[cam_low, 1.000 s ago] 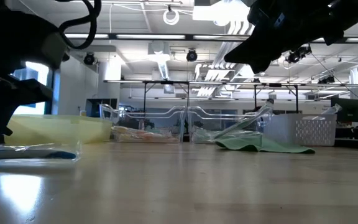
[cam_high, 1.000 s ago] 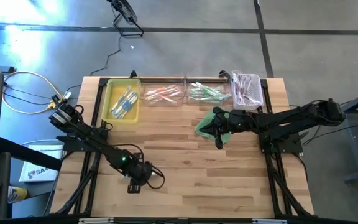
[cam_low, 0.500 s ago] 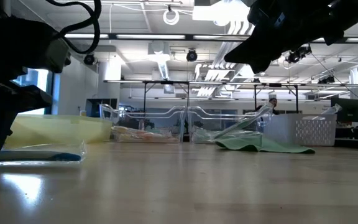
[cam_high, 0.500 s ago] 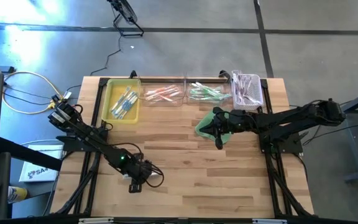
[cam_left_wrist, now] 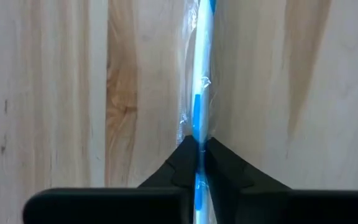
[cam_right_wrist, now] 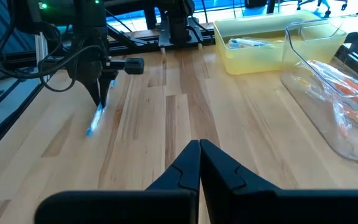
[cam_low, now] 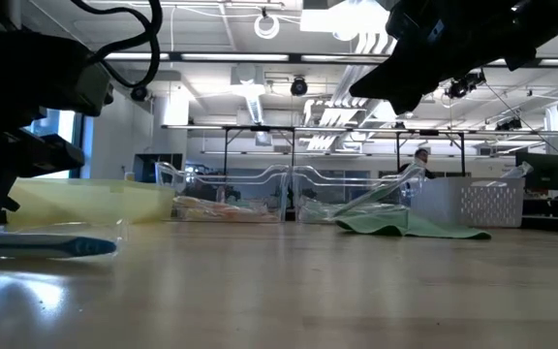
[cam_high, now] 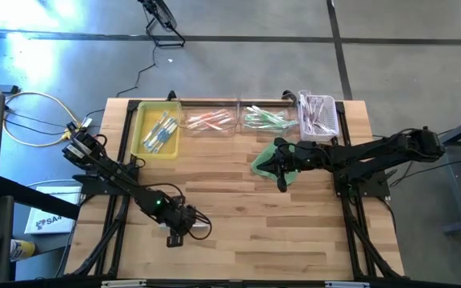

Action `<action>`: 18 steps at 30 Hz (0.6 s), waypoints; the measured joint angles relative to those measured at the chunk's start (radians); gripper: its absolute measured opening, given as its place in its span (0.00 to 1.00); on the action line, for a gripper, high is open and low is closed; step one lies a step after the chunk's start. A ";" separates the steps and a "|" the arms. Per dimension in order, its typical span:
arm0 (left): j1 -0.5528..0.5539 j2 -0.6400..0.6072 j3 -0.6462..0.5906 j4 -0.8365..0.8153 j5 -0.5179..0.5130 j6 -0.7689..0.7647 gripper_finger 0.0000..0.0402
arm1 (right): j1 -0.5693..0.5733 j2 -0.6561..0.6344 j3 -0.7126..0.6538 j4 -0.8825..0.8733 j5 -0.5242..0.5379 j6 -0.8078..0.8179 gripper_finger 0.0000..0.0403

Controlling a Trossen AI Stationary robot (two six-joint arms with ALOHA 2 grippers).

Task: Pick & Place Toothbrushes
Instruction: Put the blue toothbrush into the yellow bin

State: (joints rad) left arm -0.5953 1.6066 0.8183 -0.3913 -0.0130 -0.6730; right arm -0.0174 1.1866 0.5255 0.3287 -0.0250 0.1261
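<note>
Left gripper (cam_left_wrist: pixel 195 163) | fingers clamped on blue toothbrush (cam_left_wrist: pixel 199 93) flat on table (cam_left_wrist: pixel 55 93) | right gripper (cam_right_wrist: pixel 199 163) | fingers closed, empty

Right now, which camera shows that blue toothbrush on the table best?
The left wrist view: the blue toothbrush fills it, pinched in the left hand. The right wrist view shows it small, the low view side-on, the high view barely.

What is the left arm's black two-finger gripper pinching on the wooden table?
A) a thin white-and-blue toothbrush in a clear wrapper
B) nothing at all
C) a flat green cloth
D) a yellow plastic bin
A: in the left wrist view the left gripper has its fingers closed on the blue-and-white wrapped toothbrush lying on the wooden table.
</note>
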 joint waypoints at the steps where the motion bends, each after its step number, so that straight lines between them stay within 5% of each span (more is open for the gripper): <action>1: 0.000 0.000 0.003 -0.001 0.004 0.010 0.05 | 0.000 0.000 0.000 0.000 0.000 0.000 0.00; 8: 0.062 0.005 0.075 -0.031 0.069 0.132 0.02 | 0.000 0.000 0.000 0.000 -0.003 0.000 0.01; 18: 0.255 0.004 0.324 -0.318 0.101 0.432 0.01 | 0.000 0.000 0.000 -0.023 -0.036 0.000 0.01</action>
State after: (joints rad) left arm -0.3406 1.6102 1.1425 -0.7094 0.0879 -0.2411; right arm -0.0174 1.1866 0.5255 0.3060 -0.0614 0.1261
